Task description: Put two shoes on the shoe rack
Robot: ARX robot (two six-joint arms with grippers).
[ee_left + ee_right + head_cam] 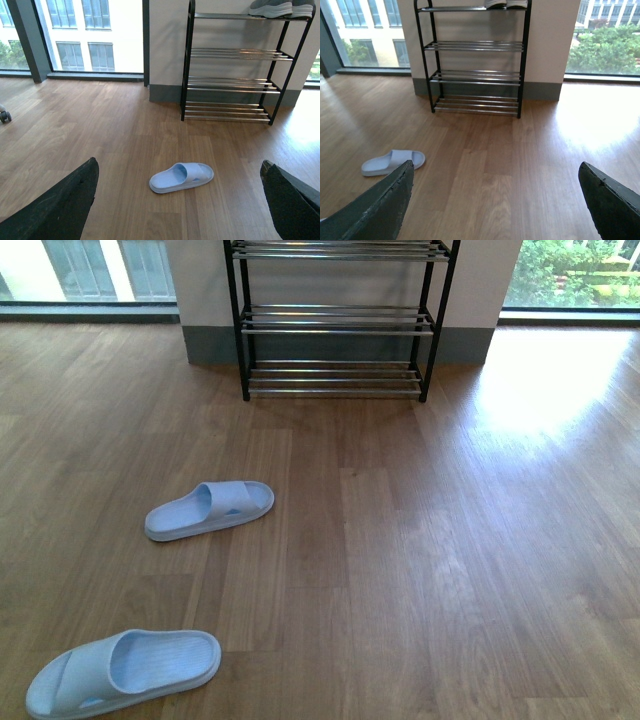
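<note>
Grey shoes (279, 7) sit side by side on the top shelf of rack (243, 350), tight to an end post, soles flat on the bars; top shelf only shows in the wrist cams. L gripper (179, 162) and R gripper (496, 164): fingers wide apart, nothing btwn them, both up off the wood floor (450, 540) and facing the rack. 2 light-blue slippers (210, 508) lie on the floor front-left of the bot, well apart from rack and from each other.
</note>
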